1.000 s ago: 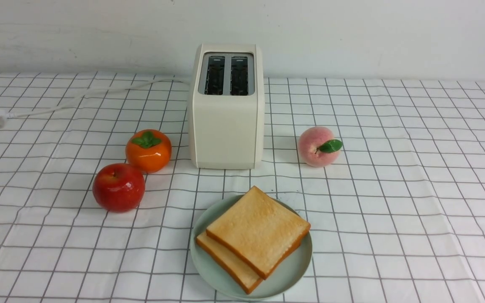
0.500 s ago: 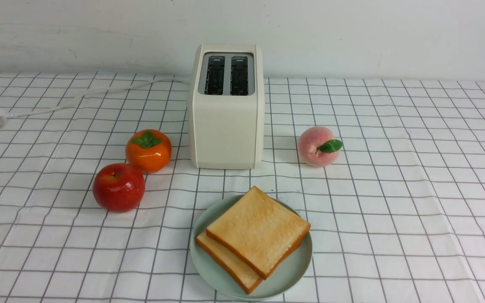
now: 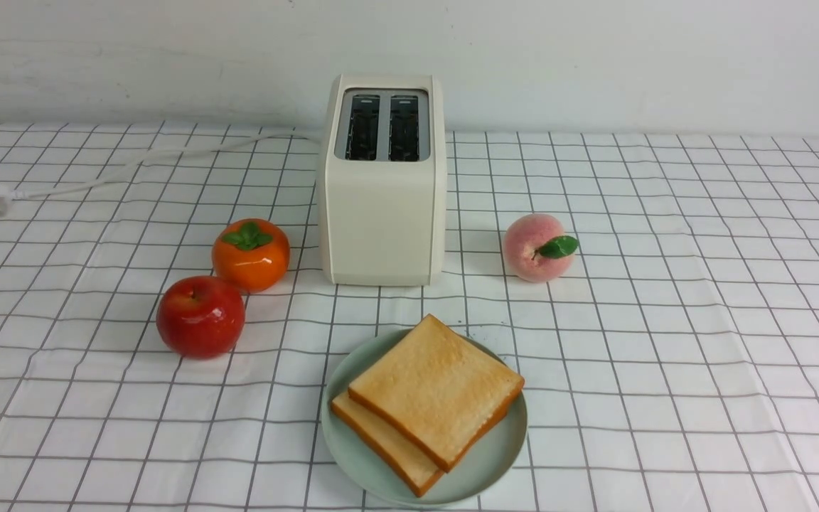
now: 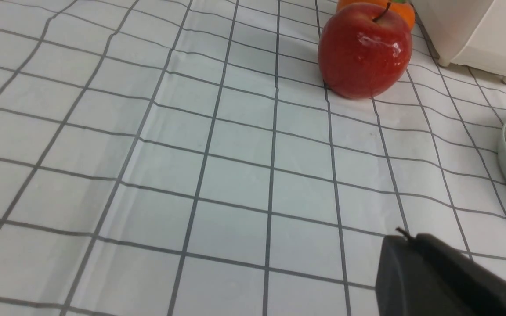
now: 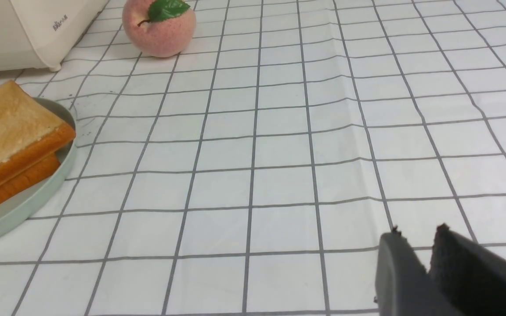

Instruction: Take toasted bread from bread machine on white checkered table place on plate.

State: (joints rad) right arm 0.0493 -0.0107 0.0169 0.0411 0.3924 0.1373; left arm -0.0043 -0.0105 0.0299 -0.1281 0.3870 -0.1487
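Toasted bread (image 3: 436,398) sits stacked, lying on the plate (image 3: 495,462), stable. Left end effector (image 4: 404,245) looks clenched, right end effector (image 5: 415,245) part open, both empty, I judge.

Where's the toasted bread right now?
In the front view both slices of toasted bread lie stacked on the plate, near centre, in front of the bread machine, whose slots show no bread.
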